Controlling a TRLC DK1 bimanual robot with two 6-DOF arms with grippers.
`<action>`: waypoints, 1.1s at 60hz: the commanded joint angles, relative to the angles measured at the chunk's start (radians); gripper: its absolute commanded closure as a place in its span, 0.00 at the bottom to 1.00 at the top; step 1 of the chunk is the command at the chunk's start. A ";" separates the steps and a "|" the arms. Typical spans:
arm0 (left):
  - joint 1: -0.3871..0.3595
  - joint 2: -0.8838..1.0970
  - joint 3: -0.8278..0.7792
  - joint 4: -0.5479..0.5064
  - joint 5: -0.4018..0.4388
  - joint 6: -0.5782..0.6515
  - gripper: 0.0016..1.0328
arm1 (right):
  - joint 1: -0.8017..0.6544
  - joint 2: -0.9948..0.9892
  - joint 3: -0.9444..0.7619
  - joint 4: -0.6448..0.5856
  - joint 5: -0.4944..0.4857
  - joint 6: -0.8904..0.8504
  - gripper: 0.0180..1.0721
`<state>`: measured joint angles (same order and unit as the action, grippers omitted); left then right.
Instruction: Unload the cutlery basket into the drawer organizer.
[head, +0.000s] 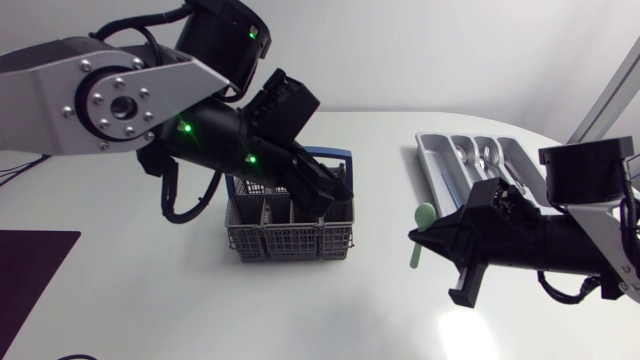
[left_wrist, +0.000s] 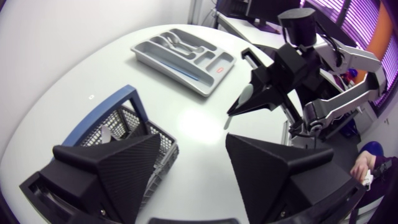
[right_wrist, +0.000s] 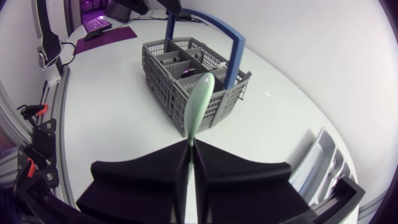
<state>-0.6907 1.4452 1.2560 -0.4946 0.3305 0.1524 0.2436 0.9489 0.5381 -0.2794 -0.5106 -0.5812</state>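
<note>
The grey cutlery basket (head: 290, 238) with a blue handle stands mid-table. My left gripper (head: 335, 195) hangs over its right rear corner, open, with nothing between the fingers (left_wrist: 115, 165). To the right of the basket, my right gripper (head: 432, 238) is shut on the stem of a pale green spoon (head: 421, 232), bowl end pointing up from the fingers. The right wrist view shows the spoon (right_wrist: 199, 102) clamped between the shut fingers. The grey drawer organizer (head: 436, 165) lies at the back right, with metal spoons (head: 482, 155) in one compartment.
A dark purple mat (head: 30, 270) lies at the table's front left corner. Bare white table stretches between the basket and the organizer (left_wrist: 183, 56), where the right gripper (left_wrist: 249, 102) hovers. A pale utensil (left_wrist: 106, 134) shows inside the basket (left_wrist: 124, 127).
</note>
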 joint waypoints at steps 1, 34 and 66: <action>0.017 0.026 0.033 0.014 -0.056 -0.031 0.25 | -0.035 0.016 -0.024 0.014 0.017 -0.025 0.94; -0.007 0.018 -0.046 0.091 -0.498 0.007 0.25 | -0.259 -0.064 -0.044 0.071 0.271 -0.181 0.94; -0.007 -0.026 -0.127 0.131 -0.578 0.036 0.25 | -0.655 0.314 -0.098 0.526 0.273 -0.480 0.94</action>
<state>-0.6968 1.4426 1.1694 -0.3664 -0.2394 0.1658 -0.3748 1.1774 0.4496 0.1974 -0.2401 -1.0050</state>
